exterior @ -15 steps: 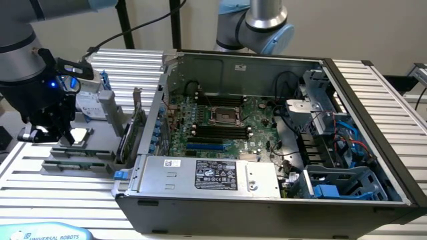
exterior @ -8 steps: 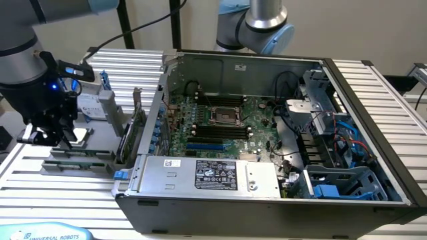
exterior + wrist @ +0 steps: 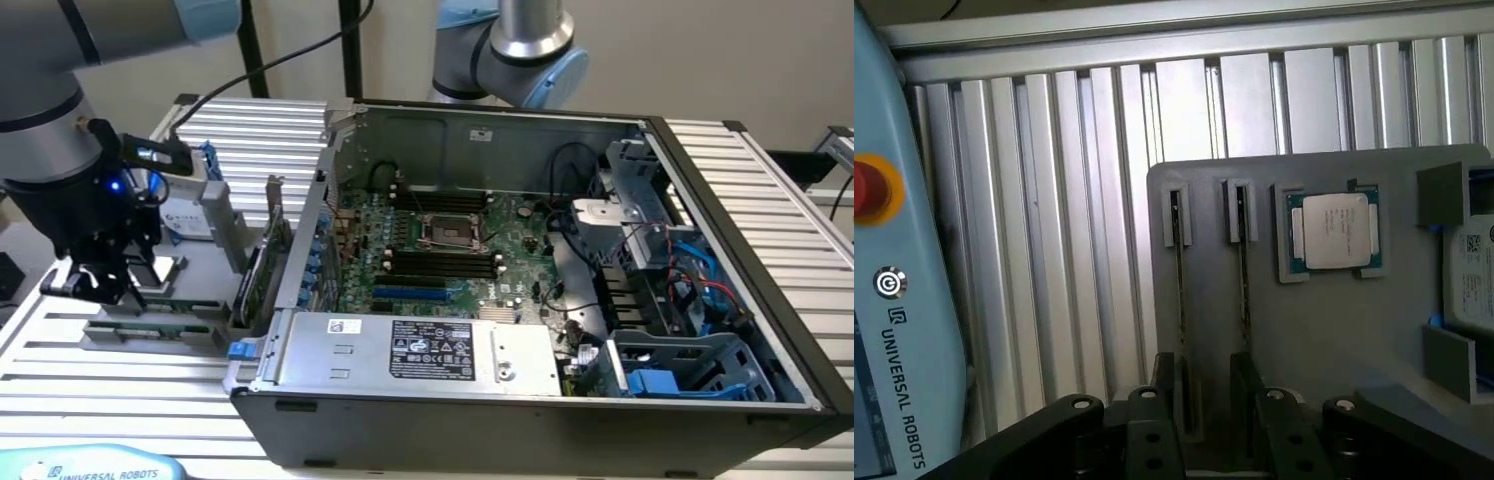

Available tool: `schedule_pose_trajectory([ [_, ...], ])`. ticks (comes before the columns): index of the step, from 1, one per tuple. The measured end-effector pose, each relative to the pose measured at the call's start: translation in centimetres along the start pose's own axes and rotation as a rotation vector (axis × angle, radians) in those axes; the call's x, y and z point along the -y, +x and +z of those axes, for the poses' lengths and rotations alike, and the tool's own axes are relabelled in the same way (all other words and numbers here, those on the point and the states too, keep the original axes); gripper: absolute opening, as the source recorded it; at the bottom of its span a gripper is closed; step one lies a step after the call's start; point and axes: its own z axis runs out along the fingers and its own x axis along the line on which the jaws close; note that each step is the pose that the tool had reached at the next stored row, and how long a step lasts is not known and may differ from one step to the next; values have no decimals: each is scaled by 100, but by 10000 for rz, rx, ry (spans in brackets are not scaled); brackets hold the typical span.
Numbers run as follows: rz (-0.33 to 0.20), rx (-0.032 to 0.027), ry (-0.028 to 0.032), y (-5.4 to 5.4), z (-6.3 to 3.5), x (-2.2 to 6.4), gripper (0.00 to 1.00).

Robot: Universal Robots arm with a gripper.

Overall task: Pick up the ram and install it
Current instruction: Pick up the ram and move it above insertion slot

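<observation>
Pincer [image 3: 1202, 400] jaws are held apart and clamped on nothing, poised over a flat grey plastic holder [image 3: 1334, 340] laid on the ribbed aluminium counter [image 3: 1074, 200]. Between the black fingers [image 3: 1246, 385], and closer to one of them, the long, thin ram [image 3: 1180, 290] is stood on edge in a narrow groove. Its long axis is directed straight out from the pincer, crosswise to the closing direction. A second thin stick [image 3: 1242, 290] is stood parallel just beside it. An open black computer case [image 3: 507, 125] is set well apart, towards the exterior view's right.

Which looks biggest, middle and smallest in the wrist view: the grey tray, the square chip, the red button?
1. grey tray
2. square chip
3. red button, though the picture edge cuts it off.
</observation>
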Motion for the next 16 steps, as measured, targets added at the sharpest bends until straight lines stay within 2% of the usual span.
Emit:
schedule_pose_trajectory([
  [16,-1,0,0,23,292,-17,36],
])
